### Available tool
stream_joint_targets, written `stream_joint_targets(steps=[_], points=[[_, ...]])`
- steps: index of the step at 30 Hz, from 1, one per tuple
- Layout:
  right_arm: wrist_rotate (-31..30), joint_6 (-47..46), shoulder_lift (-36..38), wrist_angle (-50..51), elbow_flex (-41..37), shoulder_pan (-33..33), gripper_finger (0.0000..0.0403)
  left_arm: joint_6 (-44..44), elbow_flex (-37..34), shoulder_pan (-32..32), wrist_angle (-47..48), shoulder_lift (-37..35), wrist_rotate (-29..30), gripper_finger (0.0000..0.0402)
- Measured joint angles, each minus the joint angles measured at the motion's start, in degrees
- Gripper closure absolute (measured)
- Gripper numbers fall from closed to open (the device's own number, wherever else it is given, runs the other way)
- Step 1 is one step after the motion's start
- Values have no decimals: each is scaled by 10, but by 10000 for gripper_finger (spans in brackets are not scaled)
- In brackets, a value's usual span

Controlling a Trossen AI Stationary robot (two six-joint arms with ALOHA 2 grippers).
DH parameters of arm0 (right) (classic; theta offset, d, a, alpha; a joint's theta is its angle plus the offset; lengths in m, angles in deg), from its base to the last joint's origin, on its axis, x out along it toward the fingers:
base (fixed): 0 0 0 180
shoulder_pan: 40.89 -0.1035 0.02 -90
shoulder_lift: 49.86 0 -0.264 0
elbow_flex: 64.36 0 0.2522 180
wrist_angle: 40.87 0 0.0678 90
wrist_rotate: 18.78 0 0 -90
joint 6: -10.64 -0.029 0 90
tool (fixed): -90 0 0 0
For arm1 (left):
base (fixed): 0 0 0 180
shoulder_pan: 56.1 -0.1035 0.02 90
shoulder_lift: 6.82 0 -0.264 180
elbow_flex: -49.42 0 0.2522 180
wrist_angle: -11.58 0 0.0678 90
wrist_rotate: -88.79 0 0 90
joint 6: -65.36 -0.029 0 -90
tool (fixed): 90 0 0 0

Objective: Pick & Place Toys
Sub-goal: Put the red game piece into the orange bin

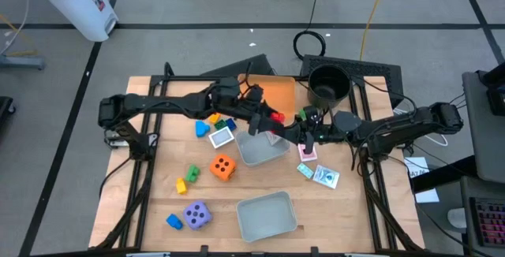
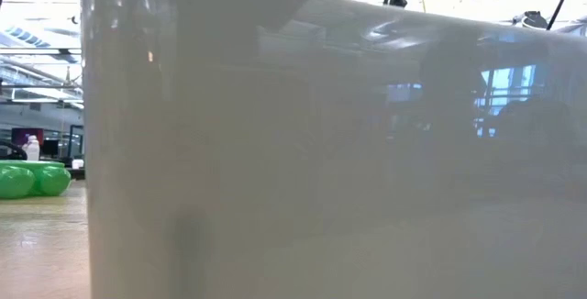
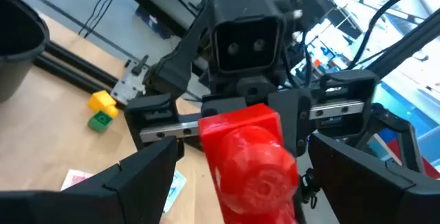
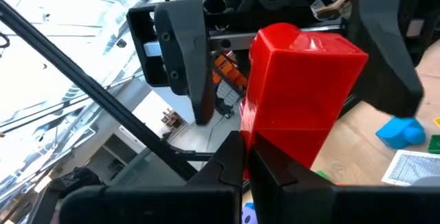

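Observation:
A red brick (image 1: 277,117) hangs in the air above the middle of the table, over the far edge of a clear grey tray (image 1: 260,153). My right gripper (image 4: 246,165) has come in from the table's right and is shut on the brick. My left gripper (image 3: 254,183) faces it from the left and is open. Its two fingers (image 4: 182,59) stand on either side of the brick (image 4: 302,80); I see no touch. On the table lie an orange die (image 1: 223,166), a purple die (image 1: 196,214), loose bricks (image 1: 213,123) and cards (image 1: 316,170). My right gripper pinches the red brick by its near end (image 4: 265,148) between its two fingers, only at their tips. The fingers come roughly level from the table's right. The brick sticks out past the fingertips toward my left gripper, lifted clear of the table.
A second grey tray (image 1: 267,216) stands near the front edge. An orange tray (image 1: 278,91) and a black pot (image 1: 327,83) stand at the back. Green (image 1: 192,173), yellow (image 1: 181,184) and blue (image 1: 173,221) bricks lie front left. A pale tray wall (image 2: 321,152) fills the low view.

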Motion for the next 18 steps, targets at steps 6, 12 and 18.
stream_joint_targets(steps=[6,12,18], points=[[0,0,0,4,0,0,402,0,3,1,13,1,2,112],[0,2,0,15,0,0,402,0,3,1,15,1,3,179],[-1,2,0,20,0,0,396,-4,3,1,27,1,3,237]])
